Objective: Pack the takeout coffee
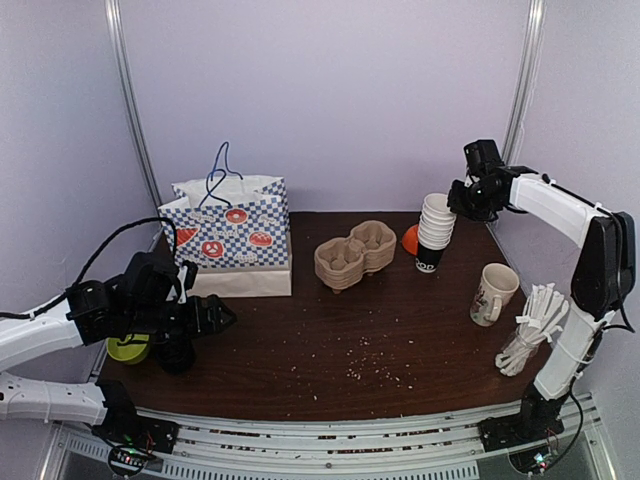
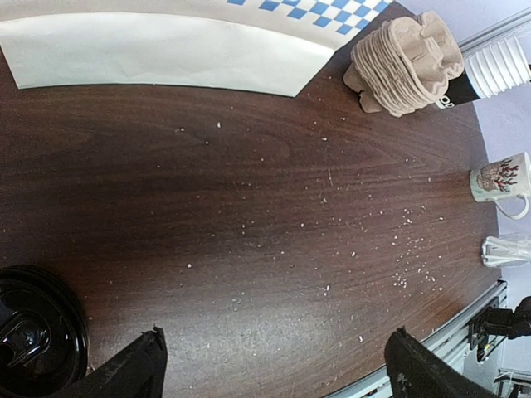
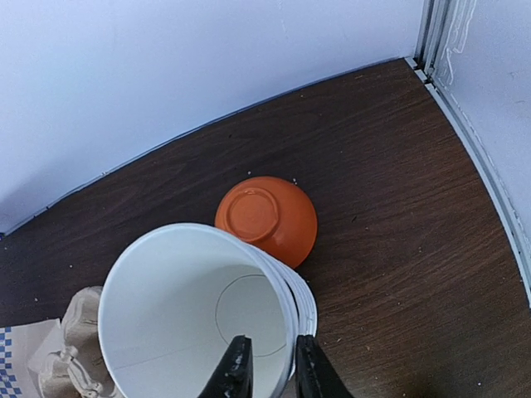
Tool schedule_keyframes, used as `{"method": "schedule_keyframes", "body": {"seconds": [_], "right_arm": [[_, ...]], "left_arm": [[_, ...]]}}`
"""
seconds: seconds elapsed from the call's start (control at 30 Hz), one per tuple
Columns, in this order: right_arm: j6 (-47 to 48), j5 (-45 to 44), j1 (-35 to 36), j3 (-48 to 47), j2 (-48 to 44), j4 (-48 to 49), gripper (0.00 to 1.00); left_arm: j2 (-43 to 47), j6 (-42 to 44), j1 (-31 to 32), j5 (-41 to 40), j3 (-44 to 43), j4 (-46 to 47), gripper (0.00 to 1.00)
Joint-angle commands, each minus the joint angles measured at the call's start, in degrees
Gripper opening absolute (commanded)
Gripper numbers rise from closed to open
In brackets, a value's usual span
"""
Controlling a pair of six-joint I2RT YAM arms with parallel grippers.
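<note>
1. Two arms are working the counter (image 1: 400, 360), and nothing is looking packed yet. The takeout coffee (image 2: 33, 336) is standing just beside one finger of the left pincer (image 2: 276, 340), with only its black lid showing. It is sitting outside the checked paper bag (image 1: 232, 235) ahead of that pincer.
2. The left pincer is hanging wide and empty over bare wood.
3. The right pincer (image 3: 272, 344) is straddling the top rim of the stack of lidless cups (image 3: 166, 290), jaws narrow. Whether it is gripping cannot be told.
4. Pulp cup carriers (image 1: 355, 252) are lying left of the right pincer, with an upturned orange bowl (image 3: 267, 217) just beyond it. Nothing seems to be blocking the way from coffee to bag.
</note>
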State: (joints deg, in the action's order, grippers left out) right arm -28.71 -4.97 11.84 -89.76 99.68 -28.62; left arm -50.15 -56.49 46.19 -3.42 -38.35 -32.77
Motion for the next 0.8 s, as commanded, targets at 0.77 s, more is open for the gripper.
{"method": "schedule_keyframes", "body": {"seconds": [0.77], "right_arm": [[-1.27,1.26,-0.41,-9.42,-3.34,-5.9,0.0]], "left_arm": [[-3.75,1.94,0.3,0.61,-1.32,4.21,0.95]]}}
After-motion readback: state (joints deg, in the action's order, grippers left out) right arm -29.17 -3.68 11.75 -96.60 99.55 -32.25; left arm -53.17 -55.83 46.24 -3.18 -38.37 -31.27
